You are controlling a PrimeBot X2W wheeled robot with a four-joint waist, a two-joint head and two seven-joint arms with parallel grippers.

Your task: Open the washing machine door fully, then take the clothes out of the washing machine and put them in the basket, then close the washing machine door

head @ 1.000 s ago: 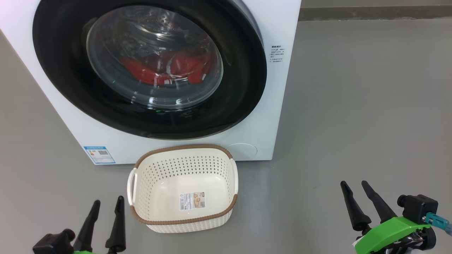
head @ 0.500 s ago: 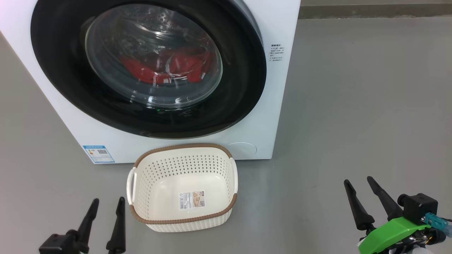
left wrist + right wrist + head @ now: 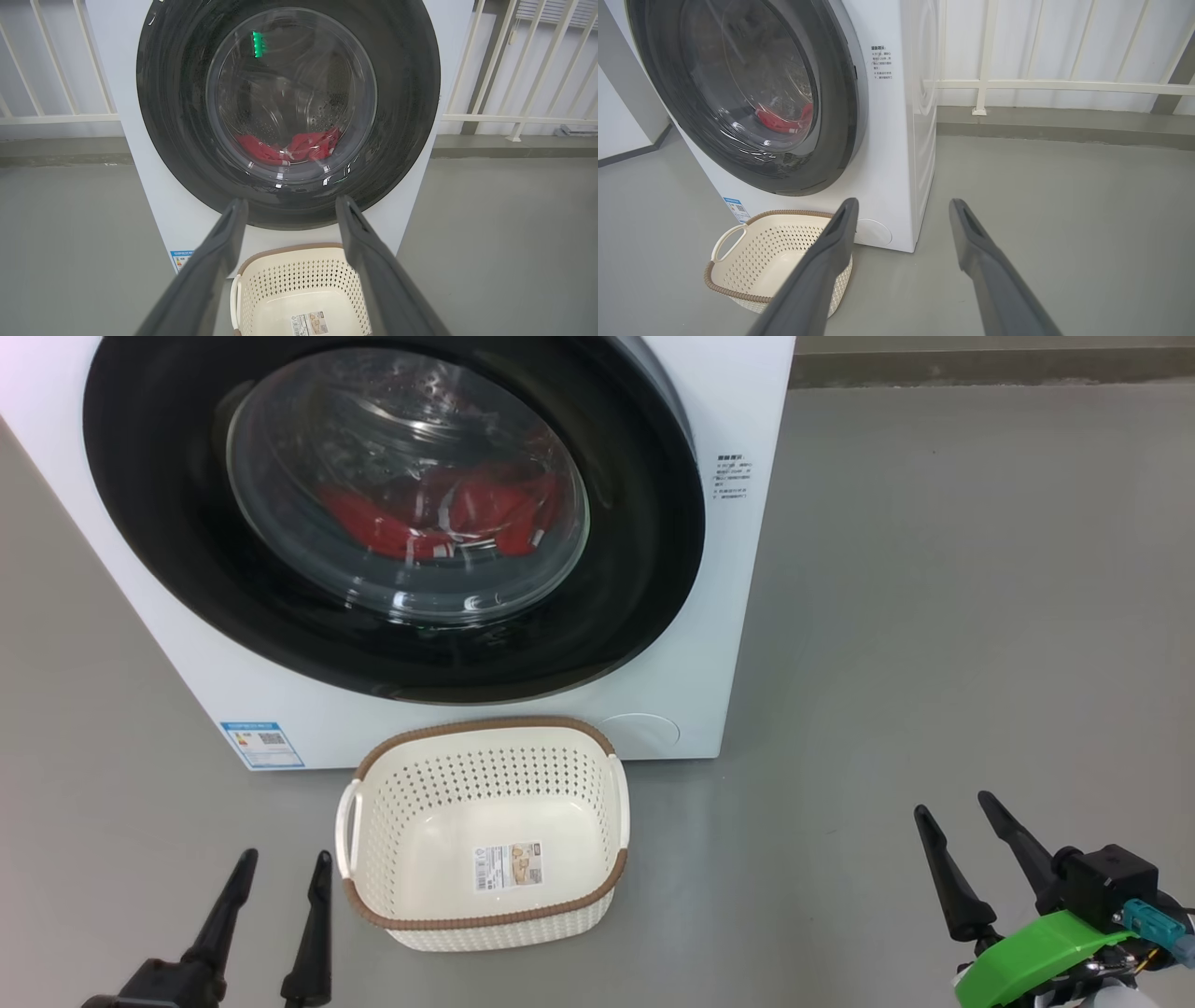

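Note:
The white washing machine (image 3: 728, 616) stands ahead with its round black-rimmed door (image 3: 635, 560) closed against the front. Red clothes (image 3: 439, 518) lie in the drum behind the glass; the clothes (image 3: 289, 147) and the clothes (image 3: 782, 119) also show through the window in both wrist views. The cream basket (image 3: 485, 910) sits on the floor just before the machine, holding just a paper label. My left gripper (image 3: 285, 863) is open at the lower left, beside the basket. My right gripper (image 3: 952, 807) is open at the lower right, well apart from the machine.
Grey floor (image 3: 934, 616) stretches to the right of the machine. A white railing (image 3: 1041, 86) runs along the wall behind. A blue label (image 3: 261, 744) marks the machine's lower left front.
My right gripper has risen slightly and edged right. My left gripper has stayed roughly in place. Door, clothes and basket stay as they were.

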